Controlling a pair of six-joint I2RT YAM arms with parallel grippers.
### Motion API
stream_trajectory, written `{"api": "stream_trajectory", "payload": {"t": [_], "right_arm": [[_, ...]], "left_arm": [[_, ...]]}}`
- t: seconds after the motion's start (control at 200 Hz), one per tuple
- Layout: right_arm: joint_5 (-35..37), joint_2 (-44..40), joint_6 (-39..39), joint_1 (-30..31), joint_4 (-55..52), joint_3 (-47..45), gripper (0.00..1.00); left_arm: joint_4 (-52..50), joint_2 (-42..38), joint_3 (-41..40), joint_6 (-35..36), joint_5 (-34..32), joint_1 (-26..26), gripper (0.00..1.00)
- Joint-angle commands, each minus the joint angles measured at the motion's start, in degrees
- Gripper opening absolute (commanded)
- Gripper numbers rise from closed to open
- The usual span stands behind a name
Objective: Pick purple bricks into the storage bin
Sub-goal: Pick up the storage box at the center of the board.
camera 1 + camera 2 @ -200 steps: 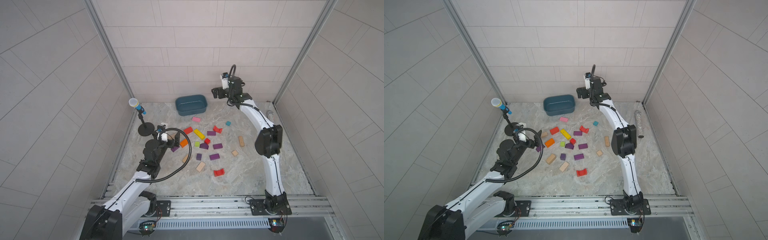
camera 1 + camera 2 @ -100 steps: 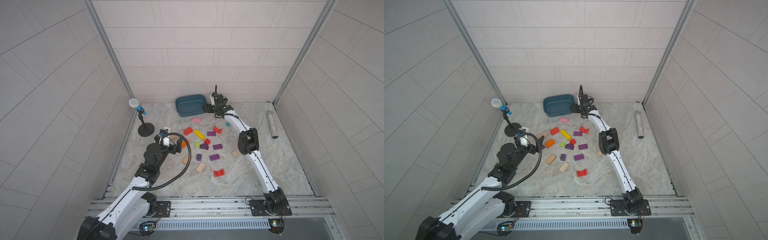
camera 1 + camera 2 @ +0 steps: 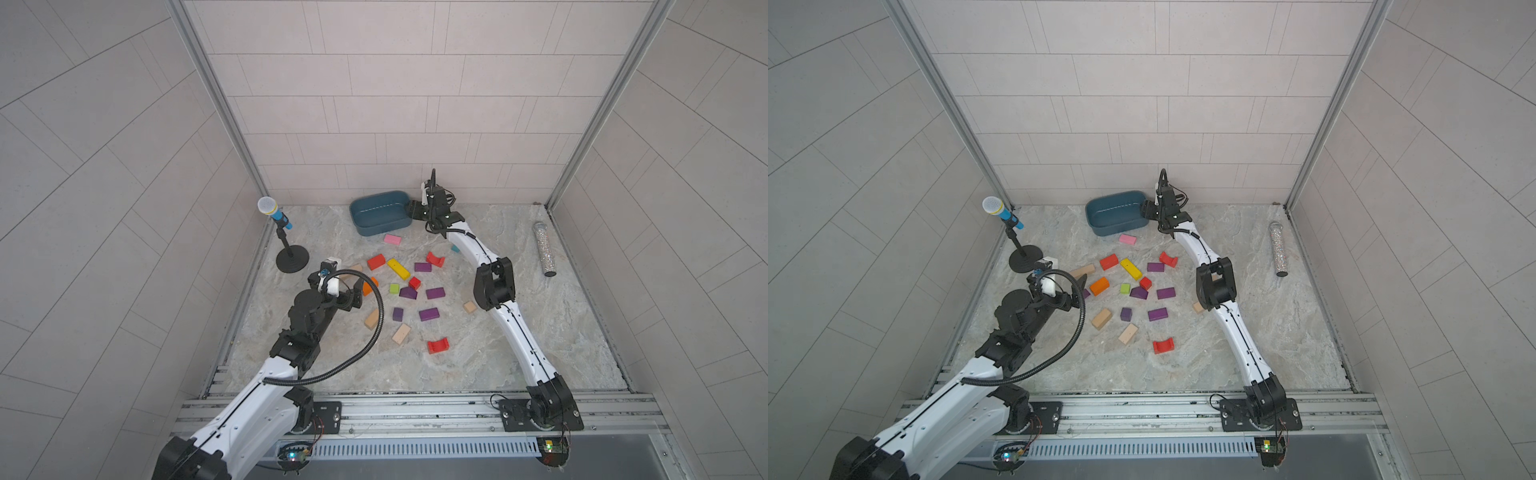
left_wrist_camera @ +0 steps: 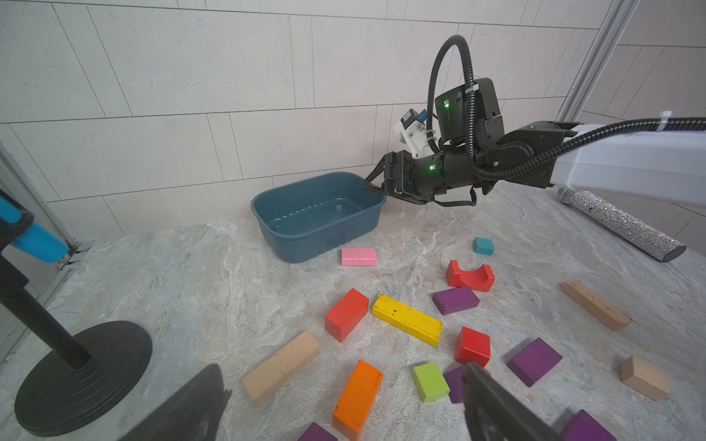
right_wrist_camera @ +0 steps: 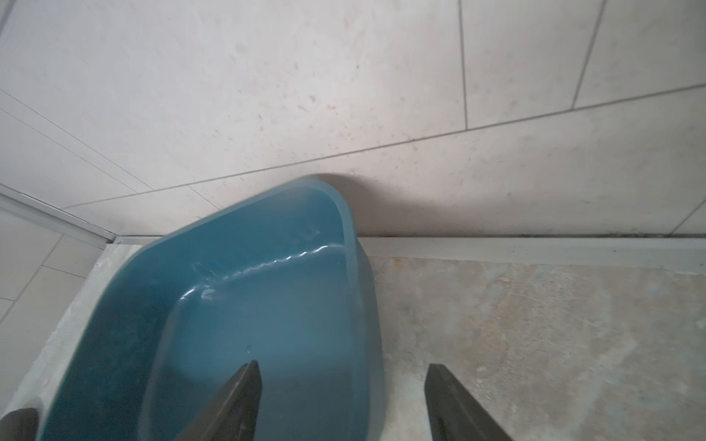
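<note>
Nothing is binned yet: your storage bin (image 3: pixel 386 227) sits empty at the far edge of the desk (image 3: pixel 540 332), and the purple bricks (image 3: pixel 435 293) lie loose mid-desk. Right arm (image 3: pixel 494 286) stretched out low, right jaws part open astride the bin's end wall, gripping nothing. Left arm (image 3: pixel 307 316) bent, left jaws wide and empty over the bricks.

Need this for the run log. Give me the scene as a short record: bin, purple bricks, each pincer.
storage bin: at the far edge of the table, empty
purple bricks: all out on the table, none in the bin; five in plain sight in a top view, a sixth partly hidden by the left arm
left pincer: open, holding nothing, low over the table by the orange block
right pincer: open, straddling the bin's end wall, one finger inside and one outside
nearest block to bin: pink block
</note>
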Motion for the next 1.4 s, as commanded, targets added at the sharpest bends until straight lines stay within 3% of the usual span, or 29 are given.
{"api": "stream_trajectory", "payload": {"t": [0.0, 0.18, 0.33, 0.48, 0.736, 0.936, 1.141, 1.396], "right_arm": [[0.79, 2.51, 1.74, 0.14, 0.81, 1.06, 0.67], [0.8, 3.44, 1.57, 0.14, 1.5, 1.02, 0.54], [0.4, 3.04, 1.81, 0.23, 2.11, 0.68, 0.29], [1.09, -0.13, 4.11, 0.3, 4.85, -3.63, 0.14], [2.03, -3.32, 12.64, 0.01, 10.11, -7.4, 0.0], [5.37, -11.57, 21.73, 0.19, 20.81, -19.67, 0.0], [13.4, -28.15, 23.64, 0.13, 30.24, -41.87, 0.0], [27.93, -42.78, 28.39, -1.1, 22.69, -58.65, 0.0]], "left_arm": [[0.91, -2.7, -3.34, -1.75, 0.7, -0.21, 1.0], [0.88, -6.1, -6.91, -2.95, 0.63, -0.14, 1.0], [0.44, -7.48, -7.18, -2.76, -0.03, -0.13, 1.0], [0.61, -7.57, -7.45, -2.64, -0.4, -0.12, 1.0], [0.71, -7.88, -7.48, -2.85, -0.35, -0.12, 1.0], [0.8, -8.0, -7.31, -3.05, -0.11, -0.12, 1.0], [1.06, -8.26, -7.24, -3.71, 0.91, -0.21, 1.0], [-0.24, -10.84, -6.57, -5.21, 2.56, -0.21, 1.0]]}}
